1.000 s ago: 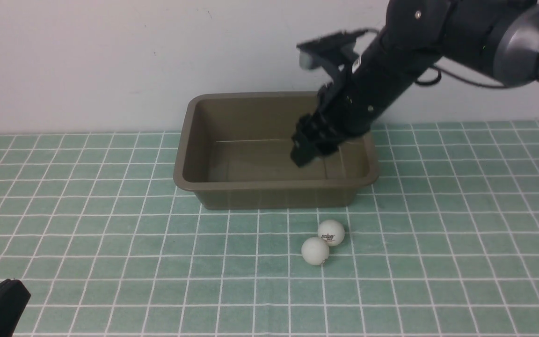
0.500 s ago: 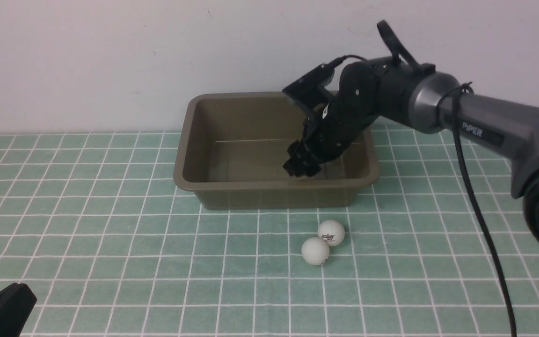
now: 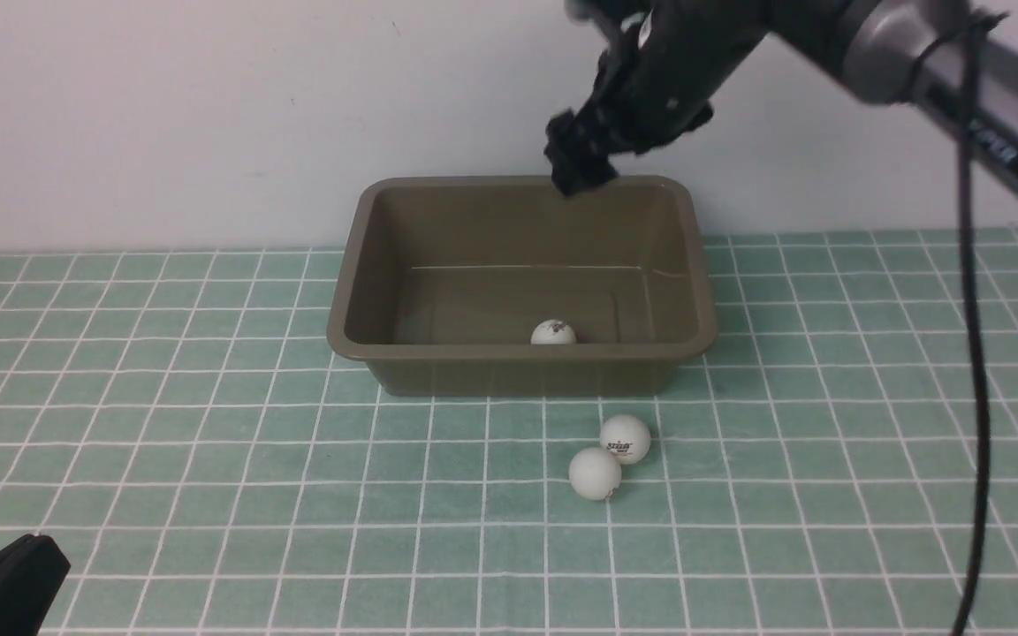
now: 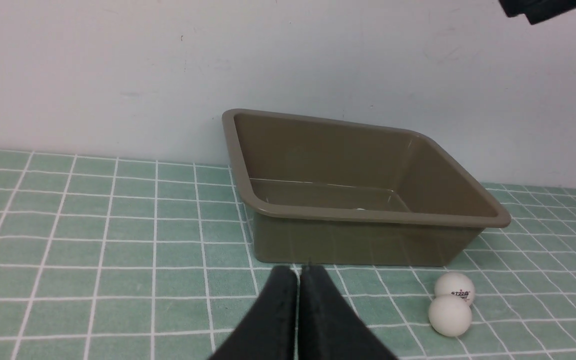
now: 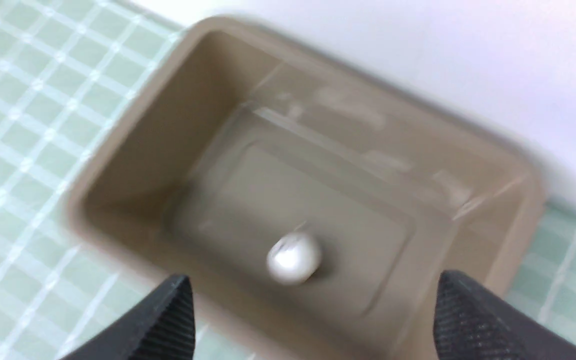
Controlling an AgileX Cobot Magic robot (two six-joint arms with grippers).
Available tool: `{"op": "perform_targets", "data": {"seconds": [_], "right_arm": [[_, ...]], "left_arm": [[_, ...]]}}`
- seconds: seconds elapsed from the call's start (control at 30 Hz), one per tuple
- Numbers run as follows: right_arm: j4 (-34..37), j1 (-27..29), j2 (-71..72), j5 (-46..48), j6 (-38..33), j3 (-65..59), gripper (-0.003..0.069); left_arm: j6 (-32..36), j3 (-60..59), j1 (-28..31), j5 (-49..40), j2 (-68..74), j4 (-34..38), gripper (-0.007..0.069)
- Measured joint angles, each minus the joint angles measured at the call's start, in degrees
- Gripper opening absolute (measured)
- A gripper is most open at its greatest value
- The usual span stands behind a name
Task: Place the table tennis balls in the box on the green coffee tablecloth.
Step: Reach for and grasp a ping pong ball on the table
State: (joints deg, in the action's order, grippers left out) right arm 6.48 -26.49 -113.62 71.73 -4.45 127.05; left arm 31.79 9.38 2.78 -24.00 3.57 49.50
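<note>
The olive-brown box [image 3: 350, 340] stands at the back of the green coffee tablecloth [image 3: 164, 459]. One white table tennis ball [image 3: 553, 333] lies on the box floor near its front wall; the right wrist view shows this ball [image 5: 294, 257] blurred. Two more balls rest touching on the cloth in front of the box: one with a black logo [image 3: 626, 439] and a plain one [image 3: 596, 474]. My right gripper [image 3: 578, 168] hangs open and empty above the box's back rim. My left gripper [image 4: 298, 272] is shut and empty, raised at the cloth's near left.
A white wall [image 3: 208, 106] rises right behind the box. The right arm's black cable [image 3: 973, 353] hangs down at the right side. The left gripper's dark tip [image 3: 1, 592] shows at the bottom left corner.
My right gripper opened inside the box, left a ball on the floor, and rose up above the back rim. The two balls on the cloth and the left gripper stayed put.
</note>
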Motion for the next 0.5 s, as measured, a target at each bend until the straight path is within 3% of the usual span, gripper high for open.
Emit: {"op": "perform_targets", "data": {"seconds": [0.13, 0.37, 0.5], "right_arm": [[5.65, 0.0, 6.61, 0.11, 0.62, -11.52, 0.0577], [6.96, -1.27, 10.29, -0.79, -0.23, -30.75, 0.0556], [5.04, -4.38, 8.98, -10.75, -0.86, -41.48, 0.0526]], "left_arm": [[0.0, 0.0, 0.0, 0.0, 0.0, 0.07, -0.0008], [0.0, 0.0, 0.0, 0.0, 0.0, 0.18, -0.0008], [0.0, 0.0, 0.0, -0.11, 0.0, 0.25, -0.0008]]}}
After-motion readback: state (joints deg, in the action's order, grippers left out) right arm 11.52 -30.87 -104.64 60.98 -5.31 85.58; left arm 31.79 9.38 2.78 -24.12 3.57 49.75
